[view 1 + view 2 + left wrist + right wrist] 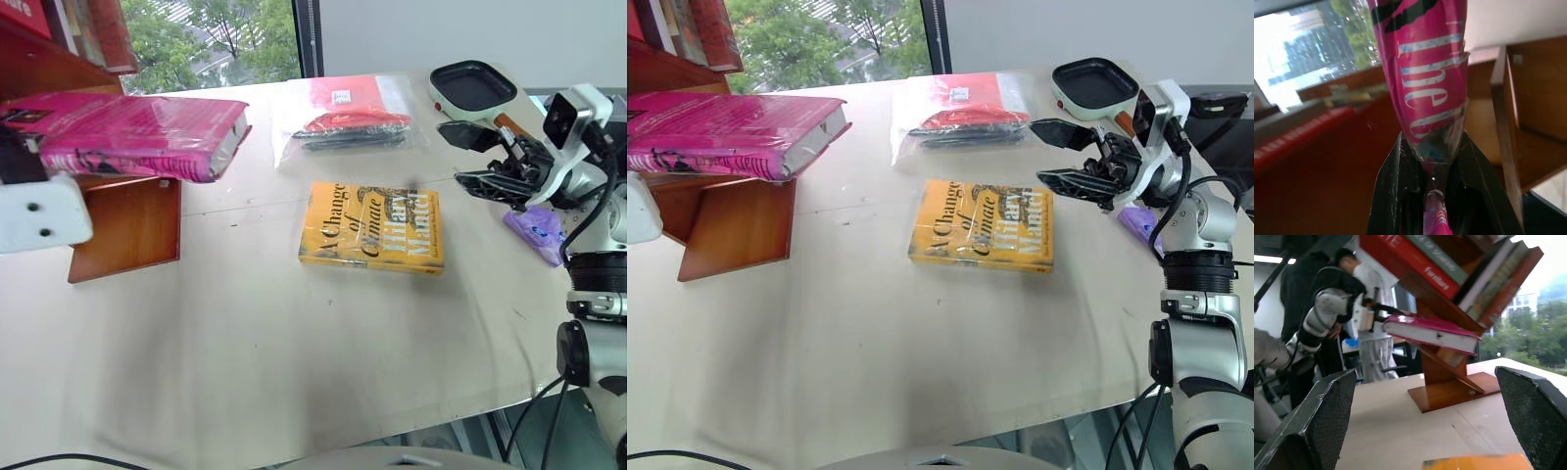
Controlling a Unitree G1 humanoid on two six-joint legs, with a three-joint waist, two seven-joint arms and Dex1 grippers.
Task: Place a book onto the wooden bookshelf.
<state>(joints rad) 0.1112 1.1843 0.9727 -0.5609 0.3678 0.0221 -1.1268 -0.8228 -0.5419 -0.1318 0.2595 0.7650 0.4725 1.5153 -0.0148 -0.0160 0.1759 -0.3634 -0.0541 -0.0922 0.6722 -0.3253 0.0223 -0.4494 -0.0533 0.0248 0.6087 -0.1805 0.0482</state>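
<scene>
Nearest us, the bare table (245,362) ran pale under both arms. On it lay a yellow book (373,227), flat, cover up. Beside it on the right, our right gripper (1070,155) hung above the table with its two fingers wide apart and nothing between them.

On the left, our left gripper (1432,196) had its fingers clamped on one end of the pink book (137,135). We held that book off the table, lying nearly flat, its long axis running left to right across our view. Its free end, with the pale page edges, pointed toward the middle of the table. It sat just in front of the wooden bookshelf (127,227); whether it touched a board we could not tell.

Farther back lay a clear plastic bag (348,117) with red and black items, and a small black pan (473,86). A person (1352,308) stood beyond the table.
</scene>
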